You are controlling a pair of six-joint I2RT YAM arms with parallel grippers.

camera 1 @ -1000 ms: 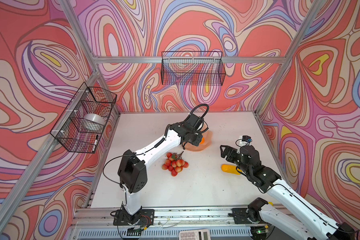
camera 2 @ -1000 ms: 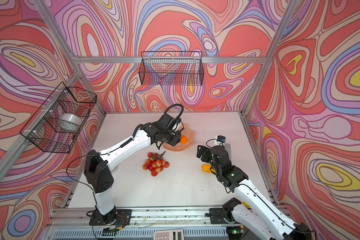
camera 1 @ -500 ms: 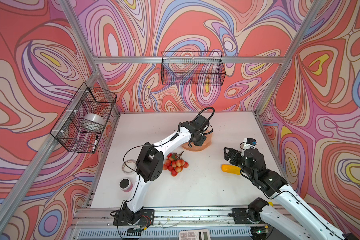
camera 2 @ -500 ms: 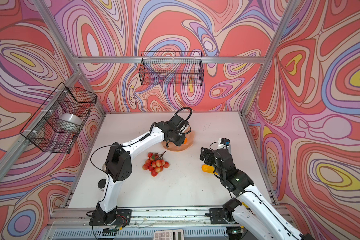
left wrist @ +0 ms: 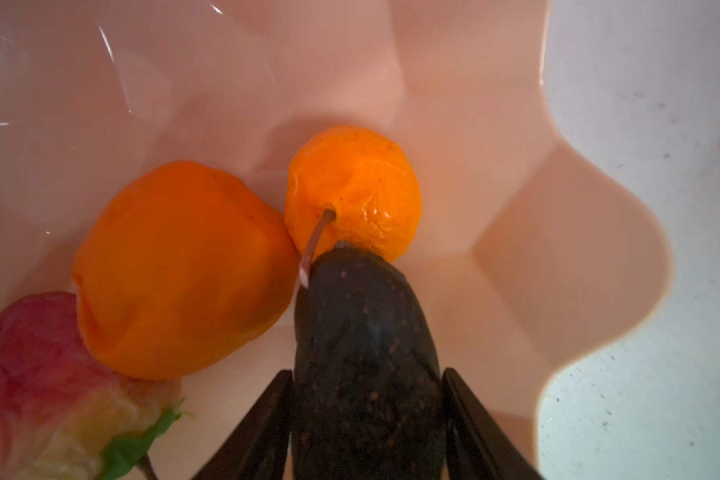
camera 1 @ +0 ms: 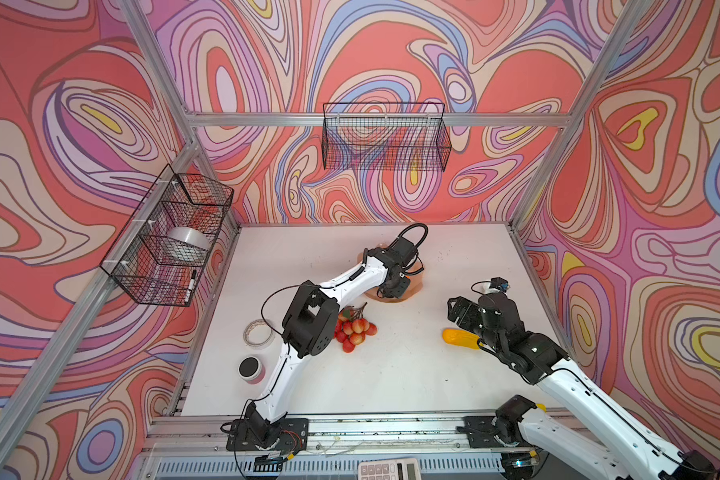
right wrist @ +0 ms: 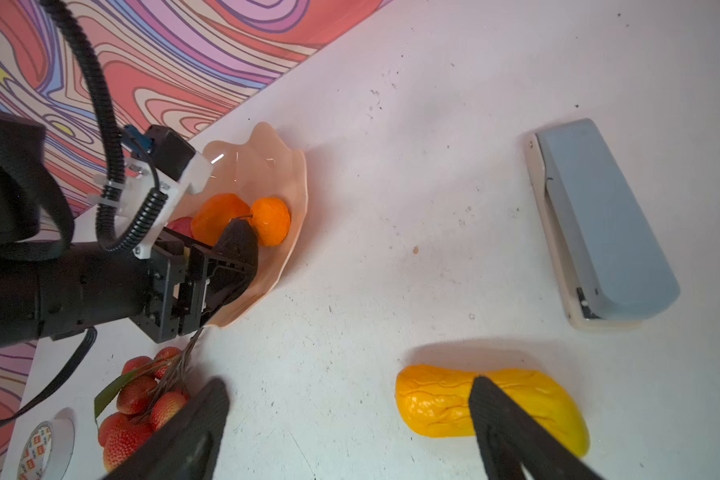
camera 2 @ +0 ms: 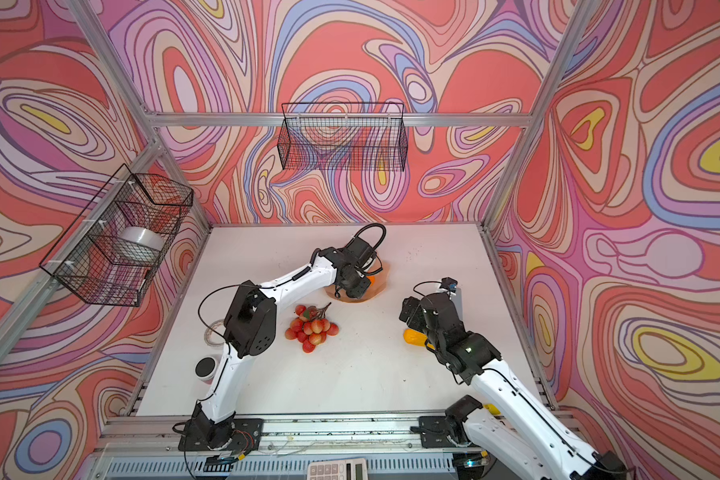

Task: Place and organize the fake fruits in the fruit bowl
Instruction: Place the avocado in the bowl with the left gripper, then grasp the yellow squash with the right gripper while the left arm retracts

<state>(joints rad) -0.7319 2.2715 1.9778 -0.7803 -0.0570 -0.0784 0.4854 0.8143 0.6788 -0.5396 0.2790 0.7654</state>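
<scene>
Nearest, at the lower left of the white table (camera 1: 391,382) in both top views, a tape roll (camera 1: 258,333) is lying beside the left arm's elbow. Just beyond it, near the middle of the frame, the bunch of red-pink balls (camera 1: 354,330) is resting on the table, its stem reaching almost to the bowl's rim. Right of centre, the long yellow fruit (camera 1: 460,338) is lying on its side, half under the right arm. The right wrist view is showing what the top views are hiding: the right gripper (right wrist: 348,384) is hanging spread wide and holding nothing. One of its fingertips is over the fruit's middle (contact cannot be told). That view is also showing a grey-blue stapler (right wrist: 599,224) near the fruit, not touching it.

Farther back, above centre, the fruit bowl (camera 1: 417,284) is sitting mostly under the left wrist, so the top views are giving little of its contents. The left wrist view is filling that in. The left gripper (left wrist: 364,372) is reaching into the bowl, jaws standing close against both flanks of the avocado (left wrist: 362,316) — pinching or just clear, I cannot tell. The avocado's tip is touching the small orange (left wrist: 350,187), the large orange (left wrist: 179,270) is pressing against that one, and the peach (left wrist: 30,374) is lying just beside the large orange.

Farthest, the back wire basket (camera 1: 385,137) is hanging at upper centre and the side wire basket (camera 1: 171,237) at middle left.
</scene>
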